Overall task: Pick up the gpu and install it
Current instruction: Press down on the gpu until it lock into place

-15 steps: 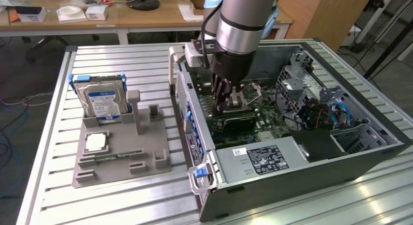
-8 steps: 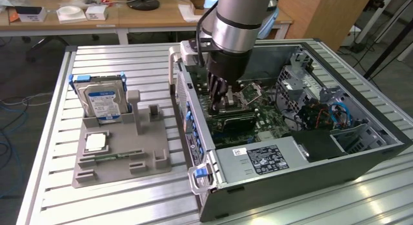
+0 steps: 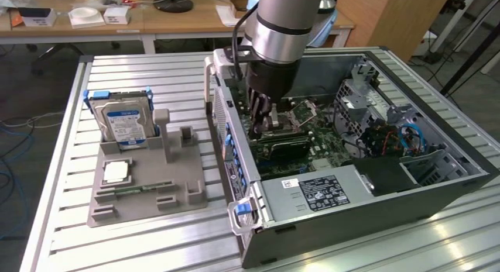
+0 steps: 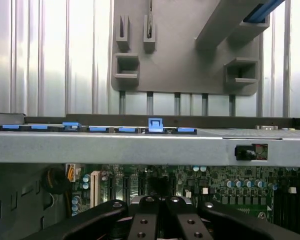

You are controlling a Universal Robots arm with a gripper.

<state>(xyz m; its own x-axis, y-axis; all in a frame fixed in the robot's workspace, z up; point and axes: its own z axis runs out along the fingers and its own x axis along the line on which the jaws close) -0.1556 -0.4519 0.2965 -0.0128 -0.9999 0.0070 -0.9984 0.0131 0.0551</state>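
Claw (image 3: pixel 260 123) shut, fingers pressed together, lowered inside open PC case (image 3: pixel 437 187) just above motherboard (image 3: pixel 328 144). Gpu (image 3: pixel 283 144) lies in there below claw, dark fan face up, apparently seated by rear slots, so claw seems to hold nothing. Grey tray (image 3: pixel 140 193) on counter (image 3: pixel 156 73) holds hard drive (image 3: pixel 123 120) upright; card slot there vacant.
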